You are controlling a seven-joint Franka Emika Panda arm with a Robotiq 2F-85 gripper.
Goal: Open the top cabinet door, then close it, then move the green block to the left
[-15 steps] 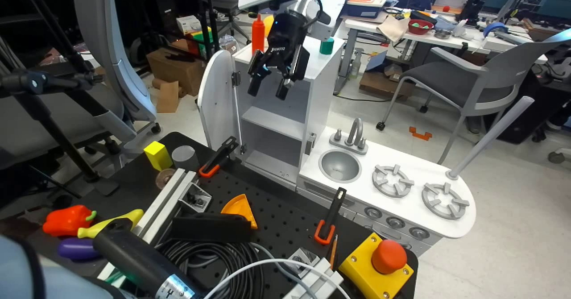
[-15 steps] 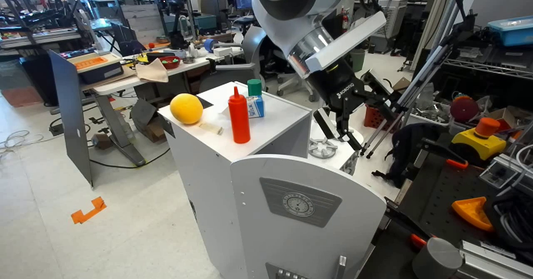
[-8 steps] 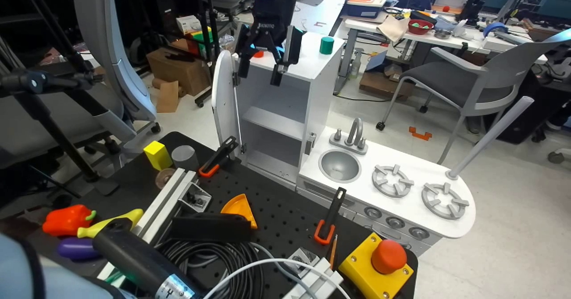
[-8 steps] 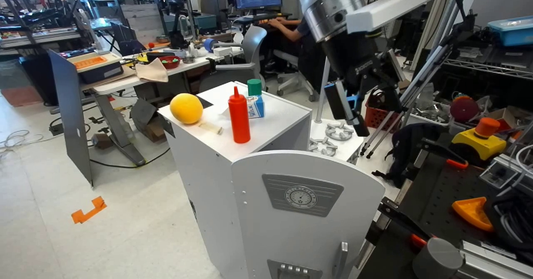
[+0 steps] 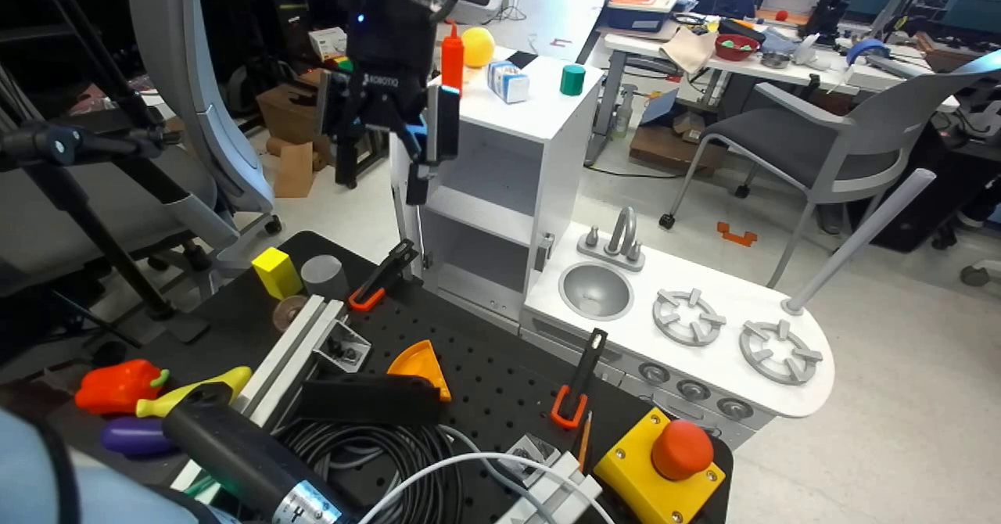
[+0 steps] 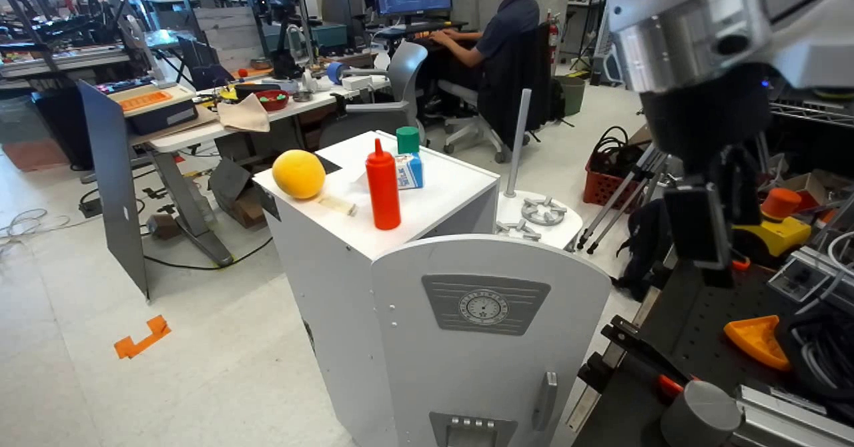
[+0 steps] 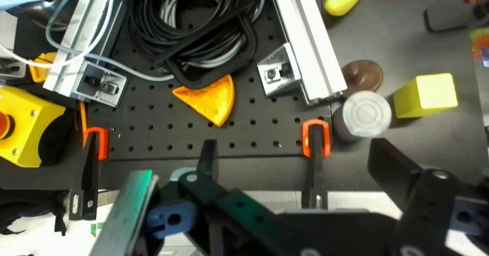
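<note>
The top cabinet door stands open in both exterior views; its outer face with the round mark shows in an exterior view point(image 6: 460, 367), and only a narrow strip shows beside my gripper in an exterior view point(image 5: 408, 231). The green block point(image 5: 572, 80) stands on the white cabinet top point(image 5: 539, 121); it also shows in an exterior view point(image 6: 407, 139). My gripper point(image 5: 382, 182) is open and empty, pointing down. In the wrist view my gripper point(image 7: 294, 153) has its fingers wide apart above the black table's edge. Door and green block are out of the wrist view.
A red bottle point(image 6: 383, 190), a yellow ball point(image 6: 298, 174) and a milk carton point(image 5: 508, 82) stand on the cabinet top. Two clamps point(image 5: 383, 278) point(image 5: 579, 379) sit at the black table's edge. A grey cylinder point(image 7: 366, 114) and yellow block point(image 7: 426, 95) are on the table.
My gripper has moved away from over the cabinet's open front, toward the black table and the door's free edge side. The door has swung slightly toward the cabinet. The green block has not moved.
</note>
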